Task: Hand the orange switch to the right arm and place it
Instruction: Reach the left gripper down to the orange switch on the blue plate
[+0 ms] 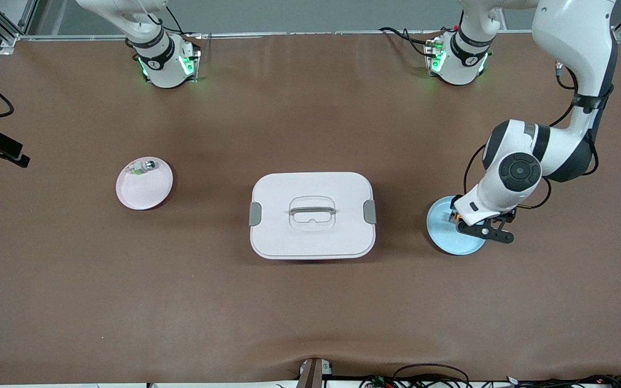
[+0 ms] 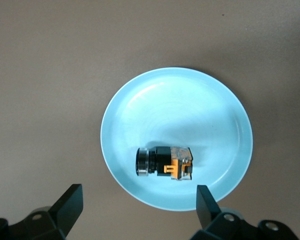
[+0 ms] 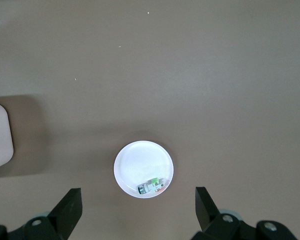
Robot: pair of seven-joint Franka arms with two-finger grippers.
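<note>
Left gripper (image 2: 139, 210) hangs low over the blue plate (image 1: 442, 237), fingers spread wide with nothing between them. Directly beneath it the orange switch (image 2: 165, 162) lies on its side on that plate. Right gripper (image 3: 138, 210), also spread wide and empty, waits high above the white plate (image 3: 140, 165) holding a green-and-silver part (image 3: 151, 187).

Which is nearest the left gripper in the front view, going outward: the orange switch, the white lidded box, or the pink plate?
1. Orange switch, on the blue plate under the open left gripper.
2. White lidded box, mid-table.
3. Pink plate, toward the right arm's end.
</note>
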